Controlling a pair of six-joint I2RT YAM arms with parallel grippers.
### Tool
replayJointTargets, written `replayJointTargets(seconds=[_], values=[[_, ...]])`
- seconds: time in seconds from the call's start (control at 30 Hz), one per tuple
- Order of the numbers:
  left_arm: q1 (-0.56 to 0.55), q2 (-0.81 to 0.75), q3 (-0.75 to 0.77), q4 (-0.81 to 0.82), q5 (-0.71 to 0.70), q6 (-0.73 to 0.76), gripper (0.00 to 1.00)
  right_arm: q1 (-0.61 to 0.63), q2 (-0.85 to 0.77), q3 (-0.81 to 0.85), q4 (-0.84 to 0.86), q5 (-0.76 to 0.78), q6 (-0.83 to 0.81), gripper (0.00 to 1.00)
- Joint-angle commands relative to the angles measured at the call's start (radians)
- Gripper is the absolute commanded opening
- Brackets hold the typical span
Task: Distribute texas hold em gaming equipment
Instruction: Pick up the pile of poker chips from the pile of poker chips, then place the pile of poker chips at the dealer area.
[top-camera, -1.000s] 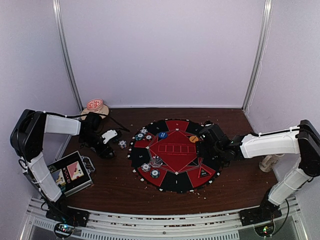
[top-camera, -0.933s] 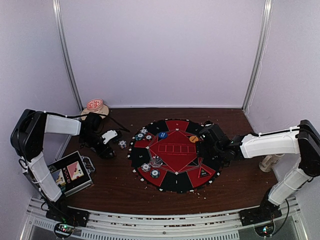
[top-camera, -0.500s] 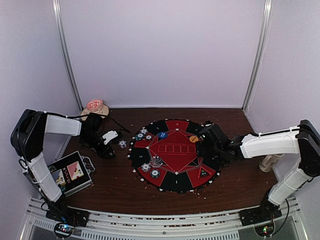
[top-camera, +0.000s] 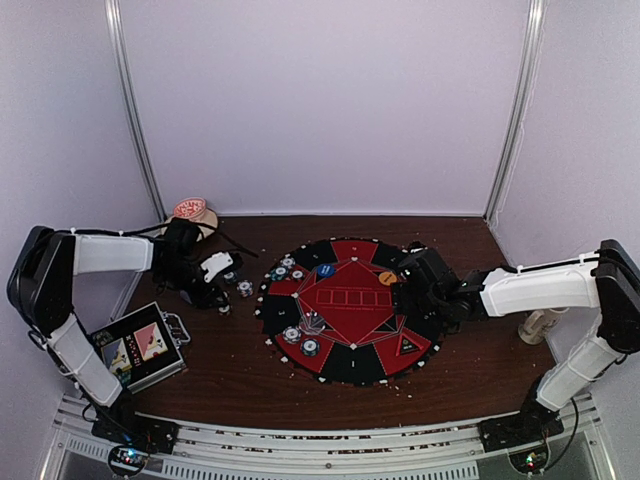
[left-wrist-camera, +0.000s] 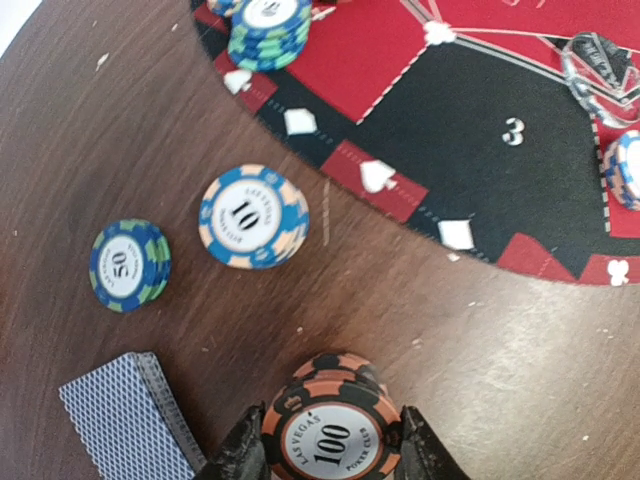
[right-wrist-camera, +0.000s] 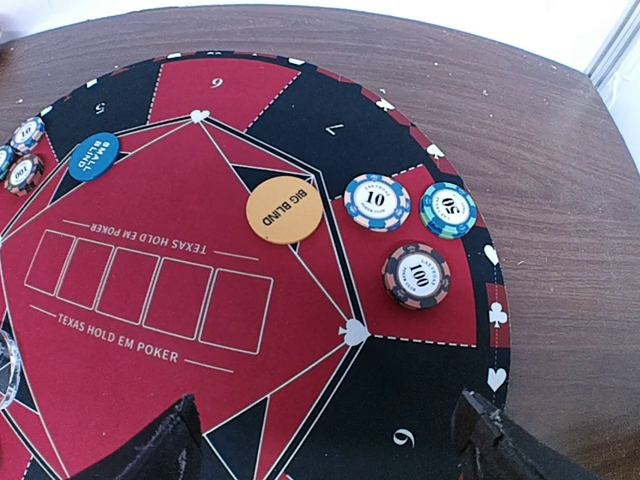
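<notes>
The brown wooden table (top-camera: 230, 385) carries all items. The round red-and-black poker mat (top-camera: 350, 365) lies at its centre, printed TEXAS HOLD EM POKER. The left arm reaches to the table wood left of the mat; the right arm reaches in over the mat's right side. The metal case (top-camera: 140, 345) with card pictures lies near the front left edge, well apart from the mat. The beige mug (top-camera: 192, 213) stands at the right edge of the table. The left gripper (left-wrist-camera: 330, 450) is clenched on the orange-and-black 100 chip stack (left-wrist-camera: 330, 425), one finger on each side of it, off the mat and just beside the deck of cards (left-wrist-camera: 125, 425), which lies face down with its blue patterned back up. The right gripper (right-wrist-camera: 325, 450) hangs released above the mat, fingers wide apart and holding nothing. On the bare wood near the deck sit the blue 10 chip stack (left-wrist-camera: 253, 216) and the smaller blue-green 50 chip stack (left-wrist-camera: 128, 264), close together but apart. On the mat's right-hand red segment lie a second 10 chip (right-wrist-camera: 377, 201) and a second 50 chip (right-wrist-camera: 448, 209) side by side, with a second 100 chip (right-wrist-camera: 416, 275) near them. The orange BIG BLIND button (right-wrist-camera: 285, 209) lies just beside that 10 chip; the blue SMALL BLIND button (right-wrist-camera: 94, 156) lies across the mat.
</notes>
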Motion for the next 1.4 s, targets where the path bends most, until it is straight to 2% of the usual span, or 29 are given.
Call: replayJointTargets(seconds=[0.0, 0.33, 0.67, 0.93, 1.37], values=[[-0.083, -0.057, -0.009, -0.01, -0.002, 0.012, 0.32, 0.003, -0.004, 0.003, 0.017, 0.03, 0.002, 0.88], [-0.357, -0.125, 0.017, -0.054, 0.023, 0.007, 0.32, 0.003, -0.023, -0.01, 0.03, 0.037, -0.001, 0.88], [-0.593, -0.065, 0.049, -0.052, 0.02, 0.057, 0.33, 0.003, -0.028, -0.014, 0.031, 0.035, -0.003, 0.89], [-0.639, 0.055, 0.094, -0.006, -0.014, 0.042, 0.32, 0.003, -0.03, -0.016, 0.032, 0.028, -0.004, 0.89], [-0.645, 0.085, 0.051, 0.065, -0.087, 0.046, 0.32, 0.003, -0.034, -0.019, 0.033, 0.022, -0.004, 0.88]])
